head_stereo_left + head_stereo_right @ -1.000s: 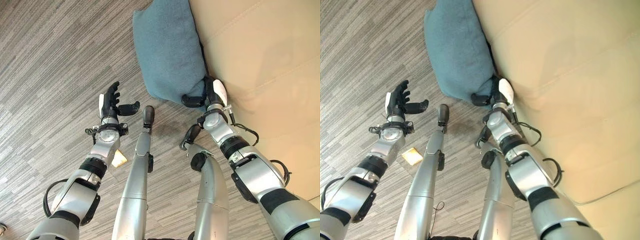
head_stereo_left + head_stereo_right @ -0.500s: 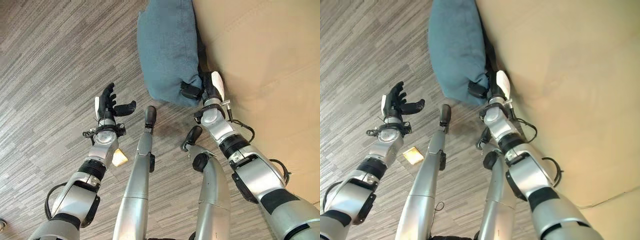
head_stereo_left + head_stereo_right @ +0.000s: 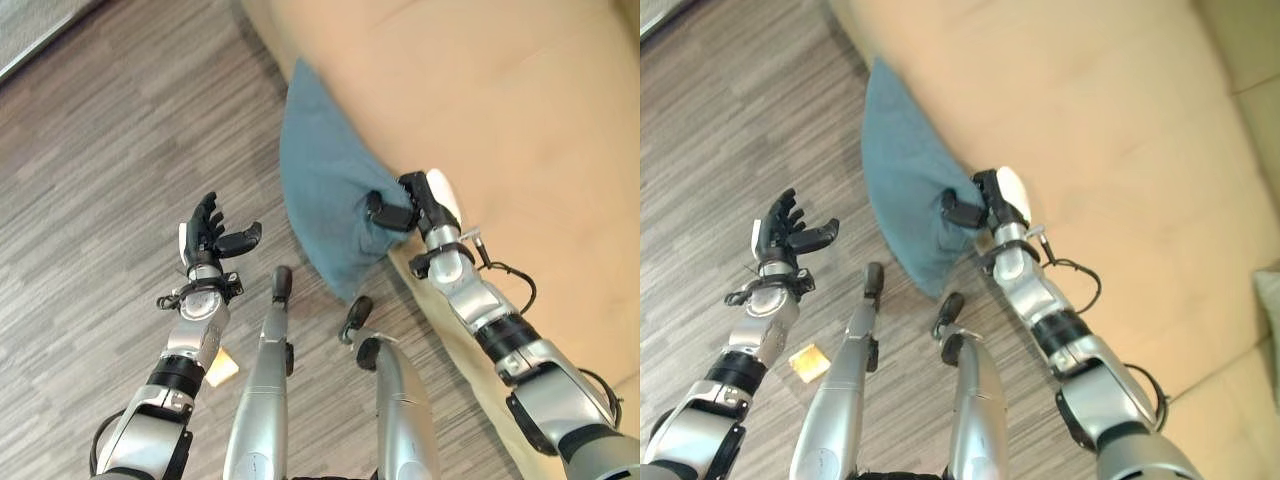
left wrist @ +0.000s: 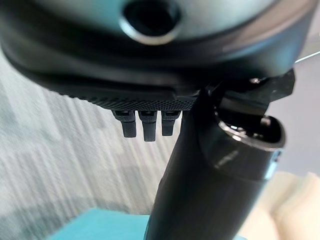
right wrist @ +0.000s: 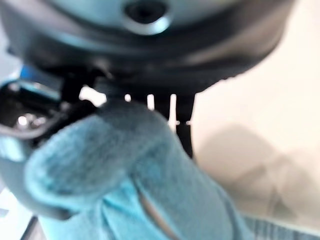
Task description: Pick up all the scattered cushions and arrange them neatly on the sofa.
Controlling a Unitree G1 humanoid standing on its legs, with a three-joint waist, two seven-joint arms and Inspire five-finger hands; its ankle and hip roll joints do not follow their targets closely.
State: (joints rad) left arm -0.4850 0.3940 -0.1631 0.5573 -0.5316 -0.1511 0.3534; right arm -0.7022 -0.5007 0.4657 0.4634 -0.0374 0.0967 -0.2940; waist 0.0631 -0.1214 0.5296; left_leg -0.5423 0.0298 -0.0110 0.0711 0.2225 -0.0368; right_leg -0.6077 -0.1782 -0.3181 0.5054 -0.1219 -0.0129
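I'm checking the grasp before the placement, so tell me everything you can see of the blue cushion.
The blue cushion is a soft, teal-blue pillow with a fuzzy, fabric-like cover and pointed corners. It hangs tilted beside the tan sofa, its upper edge lying against the sofa's front and one lower corner pointing down over the wood-pattern floor. The right hand pinches it at one bunched corner, thumb on one side and fingers on the other; the right wrist view shows the fabric puckered in that grip. The left hand is apart from it, open.

Small tan square on striped floor
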